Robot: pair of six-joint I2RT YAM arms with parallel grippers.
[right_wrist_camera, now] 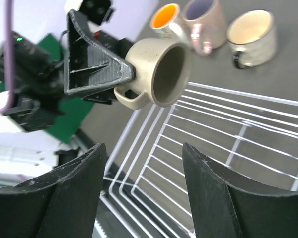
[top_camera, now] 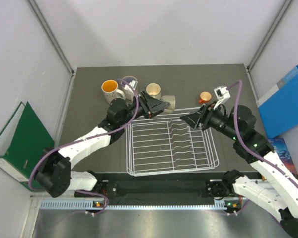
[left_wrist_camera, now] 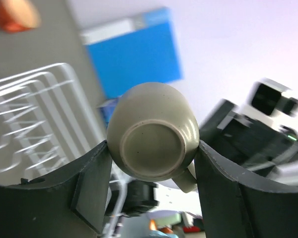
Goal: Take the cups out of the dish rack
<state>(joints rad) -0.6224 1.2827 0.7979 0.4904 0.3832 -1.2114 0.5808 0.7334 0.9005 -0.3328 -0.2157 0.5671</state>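
The left claw [left_wrist_camera: 152, 148] pinches the small tan cup [left_wrist_camera: 151, 135] by its sides, one finger pressed to each flank, with the cup's base turned toward the wrist and its handle hanging at the lower side. The cup lies tipped on its side in the air over the far edge of the white wire dish rack [top_camera: 154, 148], its mouth facing right toward the right claw [top_camera: 185, 118]. That claw hangs just right of the cup, above the rack's far right part, with its fingers spread and nothing between them. Three mugs stand on the dark table [top_camera: 89, 104] beyond the rack's far left corner: the speckled mug with the orange inside [top_camera: 110, 89] farthest left, the pinkish mug with the purple inside [top_camera: 129, 82] just right of it, and the cream mug [top_camera: 153, 90] right again, close behind the left claw. The small red-orange cup [top_camera: 204, 96] sits on the table past the rack's far right corner. A green binder [top_camera: 20, 141] leans at the left wall and a blue folder [top_camera: 283, 101] at the right
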